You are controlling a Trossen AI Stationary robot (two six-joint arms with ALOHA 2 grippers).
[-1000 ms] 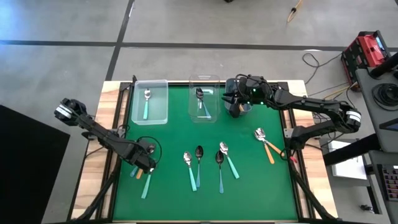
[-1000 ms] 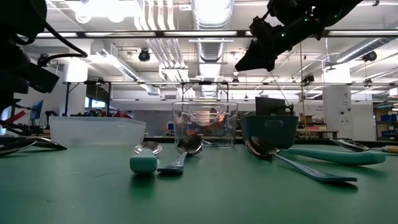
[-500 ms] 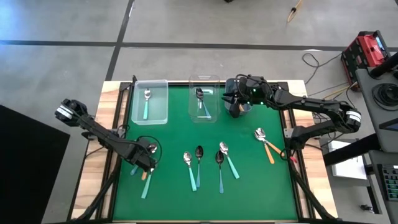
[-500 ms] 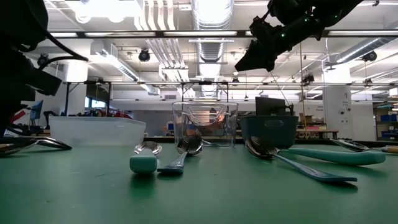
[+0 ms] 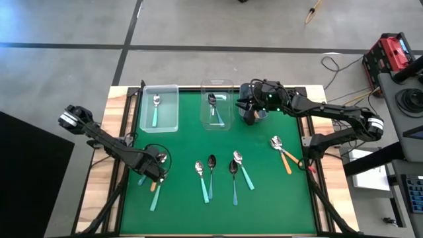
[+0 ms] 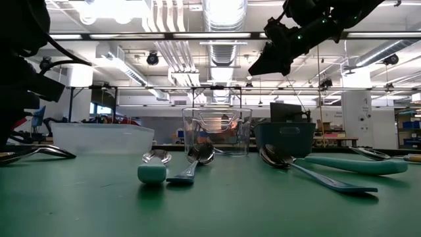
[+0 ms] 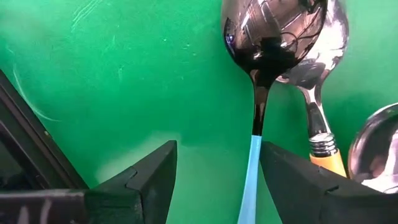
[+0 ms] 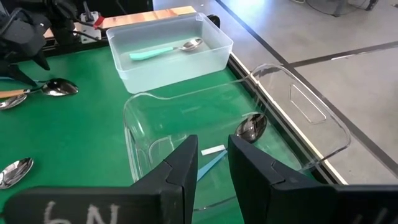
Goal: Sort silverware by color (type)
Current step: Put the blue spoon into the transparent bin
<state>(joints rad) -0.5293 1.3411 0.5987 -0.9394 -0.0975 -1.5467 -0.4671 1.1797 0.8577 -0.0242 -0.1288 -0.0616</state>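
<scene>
My left gripper (image 5: pixel 157 173) is open, low over a cluster of spoons (image 5: pixel 152 187) at the table's left. In the left wrist view my left gripper (image 7: pixel 217 186) stands with one finger on either side of the handle (image 7: pixel 253 165) of a blue-handled spoon with a dark bowl (image 7: pixel 267 43). I cannot see it touching. An orange-handled spoon (image 7: pixel 322 146) lies beside it. My right gripper (image 5: pixel 254 109) is open and empty, high over the grey bin (image 5: pixel 259 116) at the far side, also in the low view (image 6: pixel 263 62).
A frosted bin (image 5: pixel 173 109) holds a mint spoon (image 5: pixel 156 111). A clear bin (image 5: pixel 225 112) holds a blue-teal spoon (image 5: pixel 213 106). Several spoons (image 5: pixel 221 177) lie mid-table, and orange-handled spoons (image 5: pixel 283 153) lie at the right. Bare green mat lies near the front edge.
My left gripper has shifted slightly over the spoon cluster at the table's left. My right arm has kept still.
</scene>
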